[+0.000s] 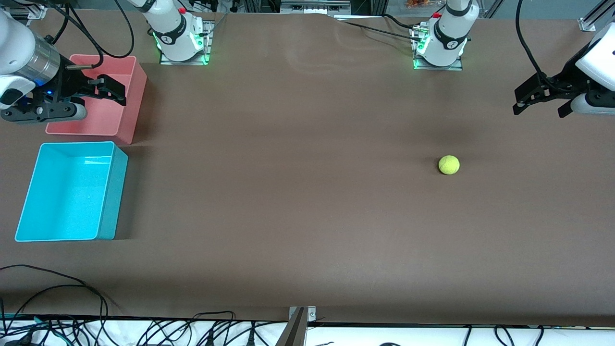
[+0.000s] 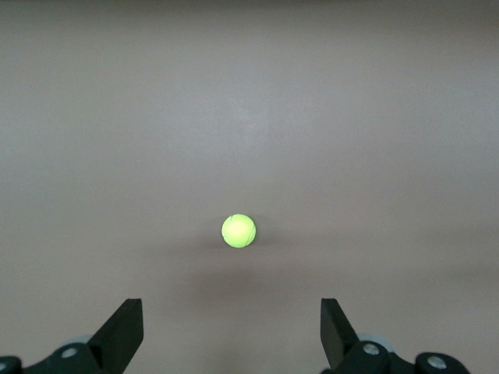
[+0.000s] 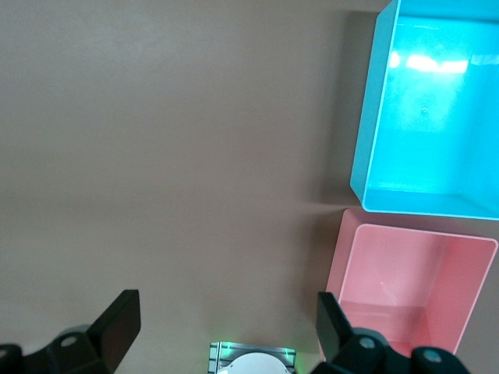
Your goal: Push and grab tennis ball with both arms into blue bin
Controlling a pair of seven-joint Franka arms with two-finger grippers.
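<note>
The tennis ball (image 1: 448,165) lies on the brown table toward the left arm's end; in the left wrist view the ball (image 2: 238,231) sits ahead of the fingers, apart from them. My left gripper (image 1: 538,109) hangs open and empty over the table's left-arm end; it shows wide open in its own view (image 2: 231,312). The blue bin (image 1: 113,192) stands empty at the right arm's end; it also shows in the right wrist view (image 3: 421,117). My right gripper (image 1: 120,93) is open and empty above the table beside the pink bin, and its own view (image 3: 228,308) shows it wide open.
A pink bin (image 1: 137,96) stands beside the blue bin, farther from the front camera; it also shows in the right wrist view (image 3: 405,273). The arm bases (image 1: 180,38) (image 1: 442,43) stand along the table's back edge. Cables (image 1: 72,288) lie at the front edge.
</note>
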